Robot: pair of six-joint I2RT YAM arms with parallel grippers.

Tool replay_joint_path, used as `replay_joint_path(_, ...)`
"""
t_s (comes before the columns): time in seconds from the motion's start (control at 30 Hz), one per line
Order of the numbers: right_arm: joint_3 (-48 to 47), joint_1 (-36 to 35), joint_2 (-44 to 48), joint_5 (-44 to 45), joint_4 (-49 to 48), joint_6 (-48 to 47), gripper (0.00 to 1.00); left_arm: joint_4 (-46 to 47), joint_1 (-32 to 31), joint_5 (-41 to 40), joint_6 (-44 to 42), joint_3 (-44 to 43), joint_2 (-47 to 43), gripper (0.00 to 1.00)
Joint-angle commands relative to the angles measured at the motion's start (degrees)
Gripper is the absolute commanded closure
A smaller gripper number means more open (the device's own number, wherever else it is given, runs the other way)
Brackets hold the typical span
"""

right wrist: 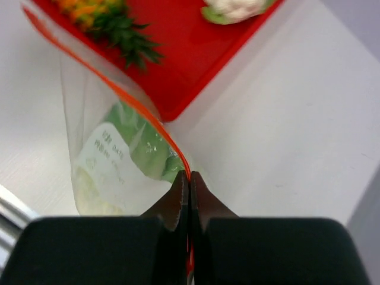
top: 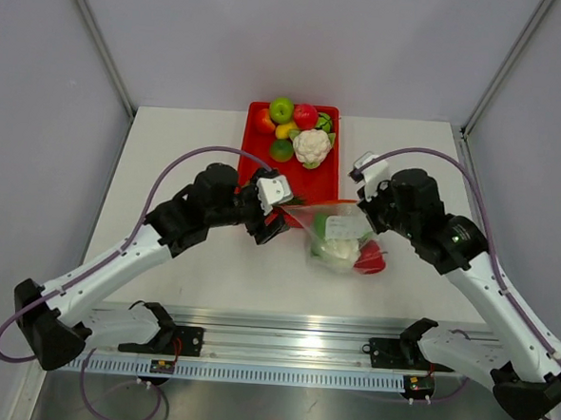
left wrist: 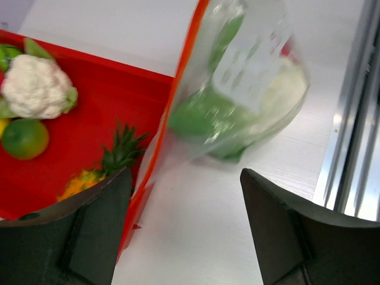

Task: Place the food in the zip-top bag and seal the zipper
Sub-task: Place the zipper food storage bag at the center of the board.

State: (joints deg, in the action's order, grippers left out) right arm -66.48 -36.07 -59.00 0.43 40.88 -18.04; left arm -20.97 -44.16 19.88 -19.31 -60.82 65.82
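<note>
The clear zip-top bag (top: pixel 341 235) hangs above the table just in front of the red tray. It holds the lettuce (top: pixel 338 253), the red bell pepper and a green cucumber piece (left wrist: pixel 202 116). The orange-red zipper (top: pixel 324 205) runs along its far edge. My right gripper (right wrist: pixel 189 178) is shut on the right end of the zipper (right wrist: pixel 130 101). My left gripper (left wrist: pixel 184 225) is open at the left end of the zipper (left wrist: pixel 178 101), which lies just inside its left finger (left wrist: pixel 101 219).
The red tray (top: pixel 316 179) stands behind the bag and holds a white cauliflower (top: pixel 311 145), a pineapple (left wrist: pixel 101 172), a lime (left wrist: pixel 24 138) and apples (top: pixel 282 108). A metal rail (top: pixel 282 348) runs along the near table edge.
</note>
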Motion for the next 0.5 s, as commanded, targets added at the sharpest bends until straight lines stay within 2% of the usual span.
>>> replay_joint_path(0.0,-8.7,2.5,4.6,11.6,4.8,1.8,1.00,2.0,0.8,-8.0,5.0,-4.7,-7.0,0.21)
replay_joint_path(0.07,-12.8,3.2,4.6,17.9,8.1,2.1,1.00,3.3,0.9,-12.0,6.3,-4.5,-9.6,0.12)
replay_joint_path(0.2,-17.4,5.7,1.9,27.1,10.4,1.4,1.00,7.7,1.0,-16.7,7.4,-3.0,-16.1,0.08)
replay_joint_path(0.3,-20.2,8.9,-2.2,28.0,10.0,2.7,1.00,9.2,1.0,-19.6,8.2,-2.1,-17.7,0.07)
replay_joint_path(0.37,-21.5,10.2,-4.2,30.3,8.3,3.8,1.00,8.1,1.0,-22.2,8.9,-2.5,-17.5,0.11)
replay_joint_path(0.47,-20.3,11.6,-7.9,37.8,4.2,3.5,1.00,3.6,1.0,-23.8,10.9,-4.3,-16.0,0.15)
